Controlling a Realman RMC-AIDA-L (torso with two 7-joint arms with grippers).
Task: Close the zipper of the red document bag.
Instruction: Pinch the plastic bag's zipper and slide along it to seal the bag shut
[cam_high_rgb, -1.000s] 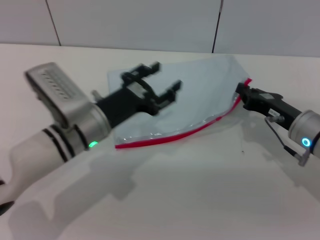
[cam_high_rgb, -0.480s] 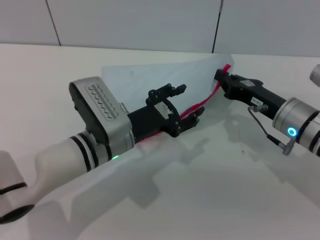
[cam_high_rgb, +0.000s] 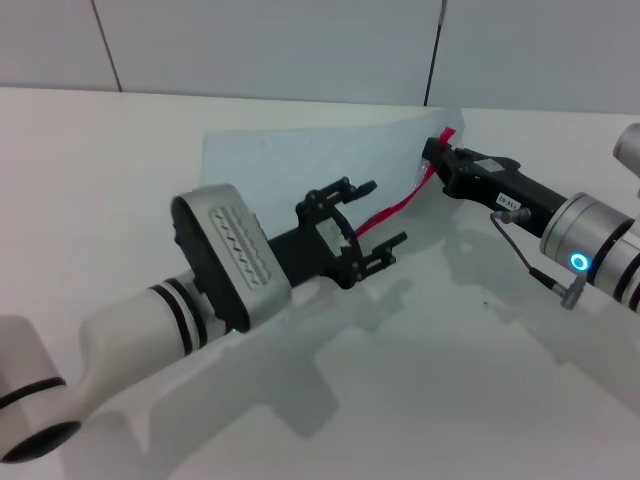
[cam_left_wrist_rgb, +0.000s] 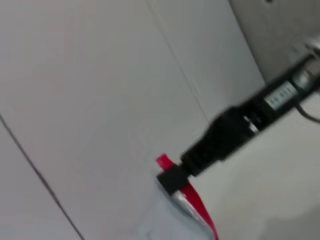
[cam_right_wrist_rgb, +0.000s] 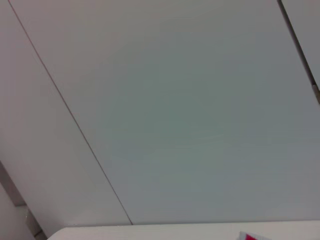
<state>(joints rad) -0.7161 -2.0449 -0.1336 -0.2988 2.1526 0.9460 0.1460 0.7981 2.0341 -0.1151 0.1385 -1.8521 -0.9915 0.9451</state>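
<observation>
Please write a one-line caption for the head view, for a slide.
Right gripper shut on the zipper end of the red document bag; left gripper open beside the red edge.

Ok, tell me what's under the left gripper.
Beneath the open left gripper runs the zipper, the red edge of the red document bag. It leads to the right gripper, shut on its far end. The strip's near stretch is hidden behind the left arm.

Bare table (cam_high_rgb: 450, 400) lies free in front — the lifted red document bag (cam_high_rgb: 300, 170) blocks the far side.
</observation>
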